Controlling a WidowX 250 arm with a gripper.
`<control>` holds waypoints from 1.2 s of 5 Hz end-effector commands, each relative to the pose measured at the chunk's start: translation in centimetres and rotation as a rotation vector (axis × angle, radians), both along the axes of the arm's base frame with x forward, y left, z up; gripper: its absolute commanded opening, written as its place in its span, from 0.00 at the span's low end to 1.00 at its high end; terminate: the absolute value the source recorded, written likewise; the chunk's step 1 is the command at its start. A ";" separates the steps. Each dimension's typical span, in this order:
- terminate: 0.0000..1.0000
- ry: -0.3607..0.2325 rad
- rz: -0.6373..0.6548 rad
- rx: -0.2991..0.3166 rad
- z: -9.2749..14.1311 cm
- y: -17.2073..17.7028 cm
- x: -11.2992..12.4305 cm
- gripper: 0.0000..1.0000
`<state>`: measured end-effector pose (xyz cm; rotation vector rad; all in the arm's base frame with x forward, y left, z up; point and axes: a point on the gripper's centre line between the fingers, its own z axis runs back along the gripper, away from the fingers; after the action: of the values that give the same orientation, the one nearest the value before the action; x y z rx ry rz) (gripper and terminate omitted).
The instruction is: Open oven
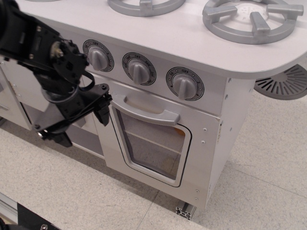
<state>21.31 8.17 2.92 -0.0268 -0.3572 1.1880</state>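
Right now the oven (158, 129) fills most of the view, standing on a pale speckled floor (268, 158), with its white top (192, 33) carrying two grey burners (253, 19). Its door (151, 143) sits shut, flush with the front panel, the clear window showing a rack inside. My arm (38, 48) reaches in from the upper left, black and bulky, crossing in front of the cabinet (19, 91) beside the oven. Across the top of the door runs the grey bar handle (144, 111). My end effector (79, 122) hangs just left of that handle's left end, its fingers spread apart and gripping nothing; one fingertip (103, 116) is close to the door's left edge, though I cannot tell whether it touches. Above the door sit three dial knobs (139, 69) in a row, the leftmost one just beside my wrist.
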 end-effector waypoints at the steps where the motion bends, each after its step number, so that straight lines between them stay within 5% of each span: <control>1: 0.00 -0.075 0.169 -0.037 -0.5 1.8 3.3 1.00; 3: 0.00 -0.111 0.162 -0.147 -1.6 2.0 5.8 1.00; 6: 0.00 -0.115 0.113 -0.181 -3.3 0.3 7.7 1.00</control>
<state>28.11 7.69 -1.41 -0.2266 -0.3176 1.3404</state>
